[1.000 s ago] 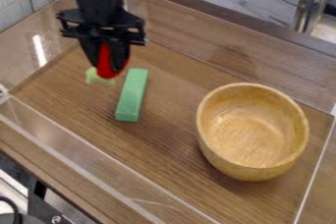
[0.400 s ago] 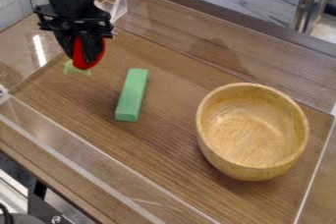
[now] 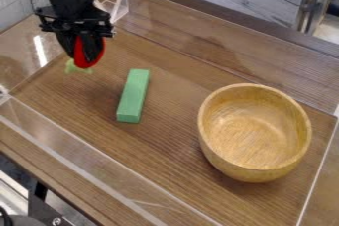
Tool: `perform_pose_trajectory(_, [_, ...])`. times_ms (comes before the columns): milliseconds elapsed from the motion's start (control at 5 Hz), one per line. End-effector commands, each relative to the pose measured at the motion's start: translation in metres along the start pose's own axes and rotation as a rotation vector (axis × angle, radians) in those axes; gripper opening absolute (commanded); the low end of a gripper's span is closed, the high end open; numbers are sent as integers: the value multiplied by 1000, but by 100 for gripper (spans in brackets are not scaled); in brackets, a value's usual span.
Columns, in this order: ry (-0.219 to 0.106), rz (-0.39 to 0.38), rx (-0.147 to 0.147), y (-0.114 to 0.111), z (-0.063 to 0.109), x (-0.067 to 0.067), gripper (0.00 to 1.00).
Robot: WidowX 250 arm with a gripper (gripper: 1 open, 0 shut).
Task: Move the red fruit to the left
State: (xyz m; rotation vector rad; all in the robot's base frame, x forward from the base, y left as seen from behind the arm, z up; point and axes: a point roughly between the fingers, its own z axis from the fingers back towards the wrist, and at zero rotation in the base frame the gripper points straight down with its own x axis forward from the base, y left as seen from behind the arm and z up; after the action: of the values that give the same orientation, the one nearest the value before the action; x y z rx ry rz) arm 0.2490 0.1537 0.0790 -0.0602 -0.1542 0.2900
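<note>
The red fruit [image 3: 86, 54] is small and bright red, with a pale green leafy bit poking out at its lower left. It hangs between the two dark fingers of my gripper [image 3: 86, 56], which is shut on it and points straight down over the left part of the wooden table [image 3: 199, 61]. Whether the fruit rests on the table or hangs just above it I cannot tell.
A flat green block [image 3: 131, 95] lies right of the gripper, near the table's middle. A round wooden bowl [image 3: 255, 131] sits at the right. Clear plastic walls [image 3: 79, 161] border the table at the front and left.
The gripper carried the red fruit leftward, from just beside the green block to well left of it. Block and bowl have not moved.
</note>
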Motion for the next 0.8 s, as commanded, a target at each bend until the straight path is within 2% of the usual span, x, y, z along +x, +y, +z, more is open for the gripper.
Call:
perform_pose_trajectory(0, [-48, -12, 12, 12, 5, 19, 0])
perform_pose_trajectory(400, [-43, 47, 12, 13, -9, 24, 0])
perform_pose_trajectory(600, [-46, 128, 19, 19, -18, 28, 0])
